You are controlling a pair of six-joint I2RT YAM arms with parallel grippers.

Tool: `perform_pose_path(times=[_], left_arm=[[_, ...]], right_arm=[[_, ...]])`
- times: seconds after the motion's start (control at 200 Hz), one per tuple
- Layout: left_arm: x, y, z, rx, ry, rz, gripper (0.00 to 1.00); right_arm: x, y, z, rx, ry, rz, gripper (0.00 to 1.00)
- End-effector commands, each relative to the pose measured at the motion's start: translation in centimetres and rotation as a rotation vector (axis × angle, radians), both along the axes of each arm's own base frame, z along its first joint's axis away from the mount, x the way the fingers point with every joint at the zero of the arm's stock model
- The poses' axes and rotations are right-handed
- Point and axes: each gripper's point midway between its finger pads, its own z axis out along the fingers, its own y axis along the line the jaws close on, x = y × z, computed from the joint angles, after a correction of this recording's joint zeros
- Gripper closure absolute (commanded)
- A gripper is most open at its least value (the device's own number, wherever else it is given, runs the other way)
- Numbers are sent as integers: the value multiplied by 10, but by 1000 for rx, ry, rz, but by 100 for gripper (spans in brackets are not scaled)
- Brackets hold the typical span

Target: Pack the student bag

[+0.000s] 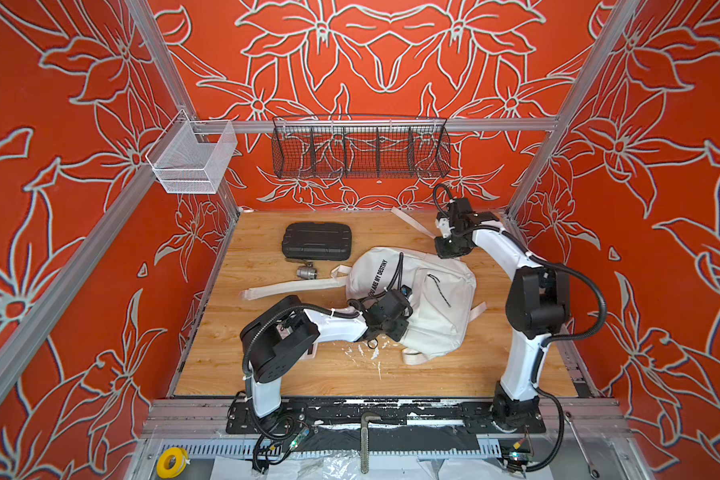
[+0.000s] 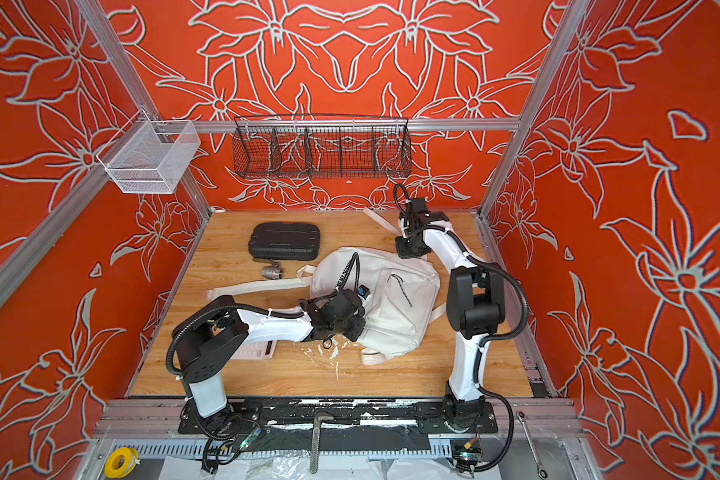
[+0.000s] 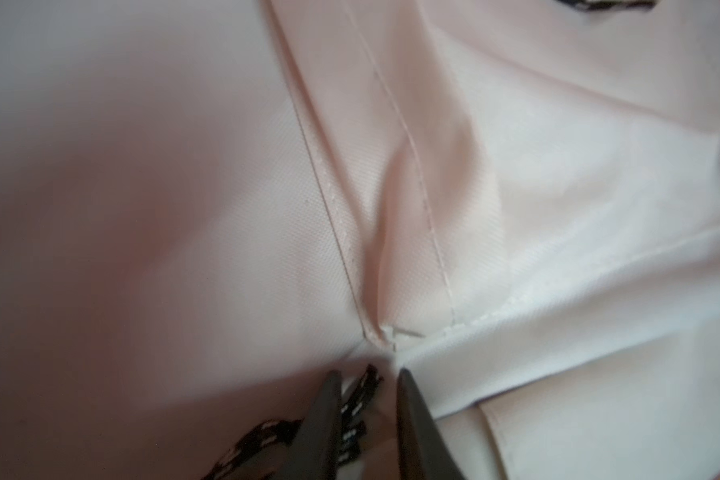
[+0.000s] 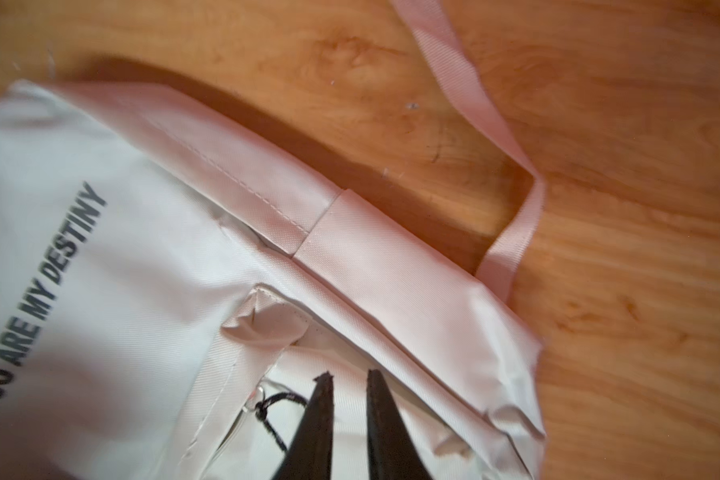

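Two items, case (image 1: 316, 241) and valve (image 1: 307, 272), are lying left of the bag (image 1: 433, 299) on the table (image 1: 433, 374). The left gripper (image 3: 367, 371) is straddling a cord (image 3: 360, 392), jaws slightly apart. The right gripper (image 4: 348, 374), jaws likewise parted, is hovering over the bag's far edge. Only wrist views are showing those gaps.

Flake-strewn table (image 1: 454, 374) nearside of student bag (image 1: 433, 299); black case (image 1: 316, 241) crowds far-left.

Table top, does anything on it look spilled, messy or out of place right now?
Yes. White flakes lie scattered on the wooden table by the near edge of the student bag, like spilled debris. The bag's long strap also sprawls loose across the wood instead of lying tucked against it.
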Motion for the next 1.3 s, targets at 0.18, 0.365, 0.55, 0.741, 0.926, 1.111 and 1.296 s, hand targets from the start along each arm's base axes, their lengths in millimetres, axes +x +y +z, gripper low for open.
perform_pose_path(times=[0.18,0.365,0.55,0.741,0.926,1.111,1.296], left_arm=[[10,7,94,-7,-92,26,46],[7,71,123,80,-69,264,39],[-5,115,135,25,-40,379,30],[1,98,146,-72,-90,326,26],[9,76,134,-33,-33,264,26],[17,61,126,-21,-8,240,26],[17,61,113,7,11,241,26]], right_arm=[[-42,-1,63,129,-105,-131,57],[-82,14,63,214,-74,-195,57],[-121,31,34,207,13,-291,57],[-141,32,-12,146,108,-395,57],[-132,31,-39,104,142,-421,57],[-115,49,-61,103,189,-384,57],[-98,66,-73,120,208,-353,56]])
